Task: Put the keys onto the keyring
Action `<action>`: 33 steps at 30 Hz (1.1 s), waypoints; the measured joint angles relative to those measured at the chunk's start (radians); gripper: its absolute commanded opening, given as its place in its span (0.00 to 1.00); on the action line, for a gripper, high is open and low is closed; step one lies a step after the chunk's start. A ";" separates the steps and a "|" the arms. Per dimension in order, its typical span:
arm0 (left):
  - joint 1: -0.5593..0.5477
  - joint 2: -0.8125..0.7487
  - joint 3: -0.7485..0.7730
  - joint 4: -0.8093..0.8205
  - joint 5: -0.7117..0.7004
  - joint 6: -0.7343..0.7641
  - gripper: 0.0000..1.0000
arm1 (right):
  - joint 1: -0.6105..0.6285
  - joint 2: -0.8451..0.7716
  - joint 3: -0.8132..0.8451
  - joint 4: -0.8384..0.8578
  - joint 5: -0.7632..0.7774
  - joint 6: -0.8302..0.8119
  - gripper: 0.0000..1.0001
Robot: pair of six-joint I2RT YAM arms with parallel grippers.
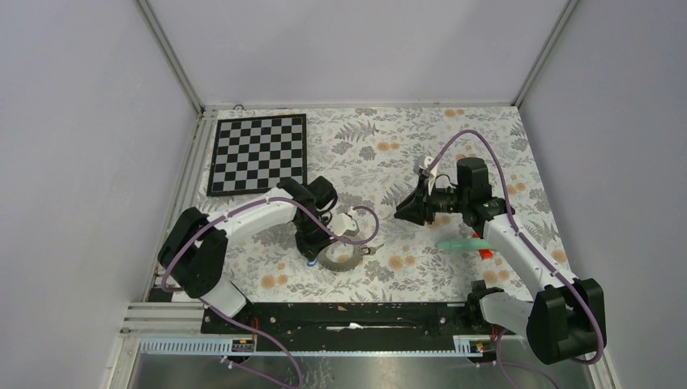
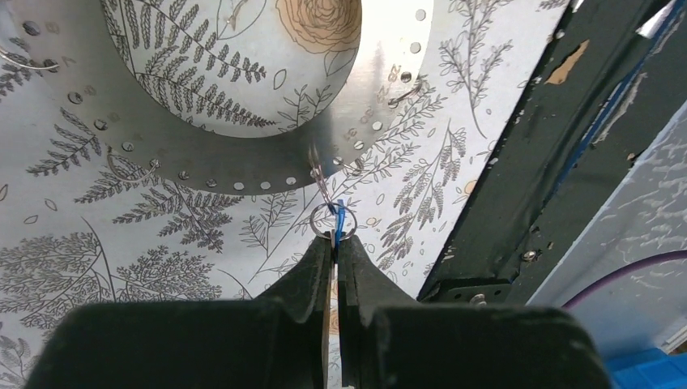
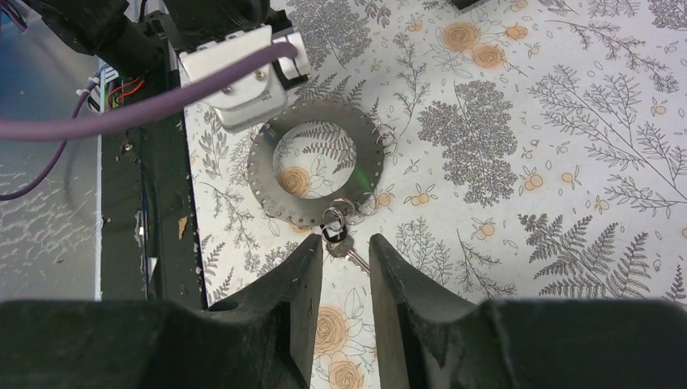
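- Left fingers (image 2: 312,275) are clenched tight, tips pinching the small wire ring (image 2: 332,223) of the blue-tagged key (image 1: 310,261). In the left wrist view only a sliver of blue shows at the tips.
- That ring sits just off the outer rim of the keyring (image 3: 369,158). A thin wire runs from it up to the rim holes, but whether it is threaded through one cannot be told.
- The keyring lies flat on the fern-print tabletop (image 1: 454,146), near the front edge and left of centre, with the left arm's wrist over its left side.
- The second key (image 3: 339,241) lies flat on the tabletop just outside the hoop's rim, its own small ring touching the rim. Its head looks dark and no tag can be made out.
- More little wire rings hang on the hoop's rim, on another part of the band.
- Right fingers (image 3: 300,275) are released, with a clear gap between them and nothing held. In the top view they sit to the right of the keyring, apart from it, and the right wrist view lines the second key up in the gap.
- The teal stick (image 1: 462,243) with its red piece (image 1: 486,254) lies under the right forearm.
- The chequered board (image 1: 259,152) lies flat at the far left.
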 measured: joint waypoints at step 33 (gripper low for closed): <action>0.142 0.074 0.071 -0.050 -0.145 0.047 0.99 | -0.005 -0.019 0.081 -0.111 0.099 -0.037 0.76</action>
